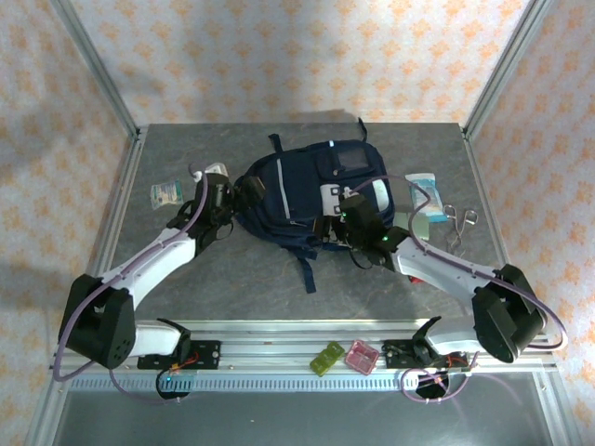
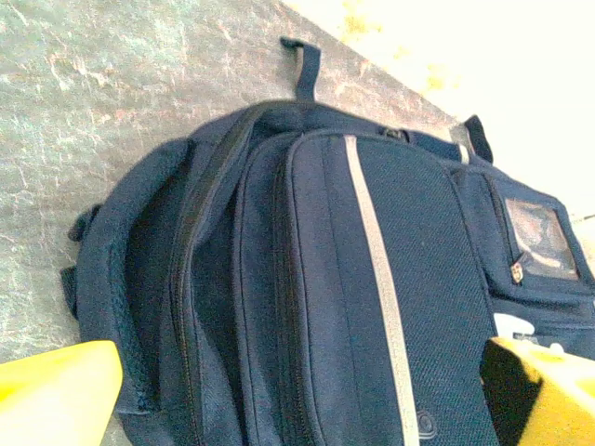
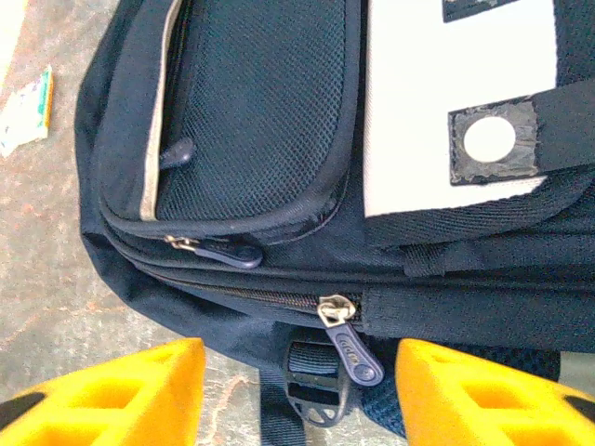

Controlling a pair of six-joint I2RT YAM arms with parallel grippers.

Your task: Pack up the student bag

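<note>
The student bag (image 1: 297,186) lies flat mid-table, a navy backpack with a light diagonal stripe and white patches. My left gripper (image 1: 244,192) hovers at its left side with yellow fingers (image 2: 56,390) spread wide and open; only the bag's fabric (image 2: 353,297) lies between them. My right gripper (image 1: 351,209) sits at the bag's near right edge, open. A navy zipper pull (image 3: 351,348) hangs between its fingers (image 3: 112,395) without touching either, below the bag's mesh pocket (image 3: 260,111). A second pull (image 3: 228,251) lies further left.
A small packet (image 1: 167,192) lies left of the bag. A white-and-teal pack (image 1: 423,186) and a metal tool (image 1: 460,218) lie to the right. Green (image 1: 326,359) and pink (image 1: 361,357) boxes rest on the front rail. Dark straps (image 1: 305,265) trail toward me.
</note>
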